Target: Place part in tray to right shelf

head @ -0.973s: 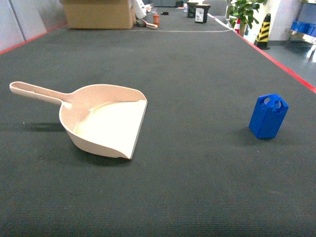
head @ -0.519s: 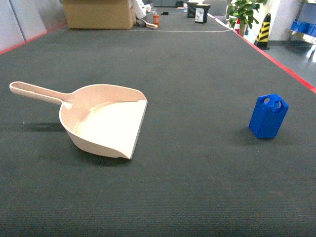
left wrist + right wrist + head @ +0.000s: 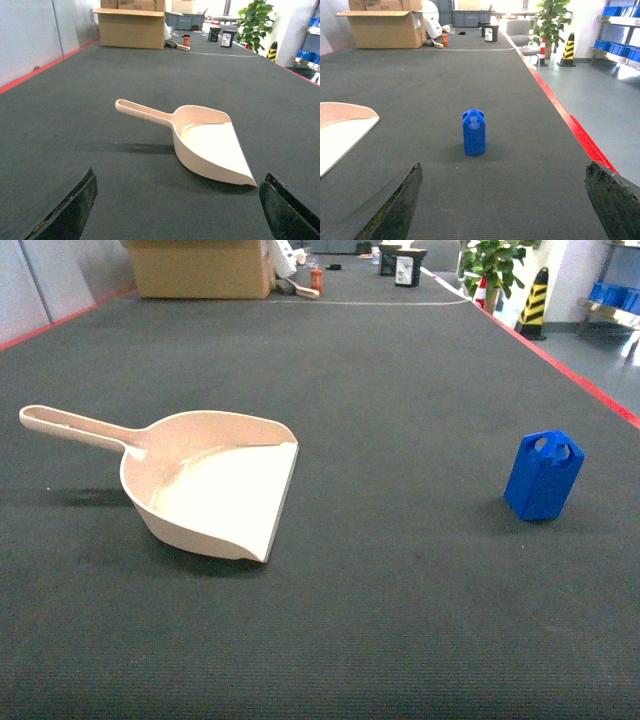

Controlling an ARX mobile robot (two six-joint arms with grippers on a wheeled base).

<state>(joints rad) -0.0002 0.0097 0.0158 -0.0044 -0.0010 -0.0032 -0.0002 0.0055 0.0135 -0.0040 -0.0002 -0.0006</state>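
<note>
Tray [image 3: 215, 495] empty, part [image 3: 543, 476] well apart

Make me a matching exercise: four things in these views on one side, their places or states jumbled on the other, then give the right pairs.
Things:
1. part
2. tray
3. cardboard box
4. right gripper

Places or states:
A. lying on the dark mat, handle pointing left in the head view
B. open, fingers wide apart, part standing ahead between them
C. far end of the mat, upper left in the head view
D. standing upright on the mat's right side, apart from the tray

Pairs: 1-D, 2-A, 3-C, 4-B
</note>
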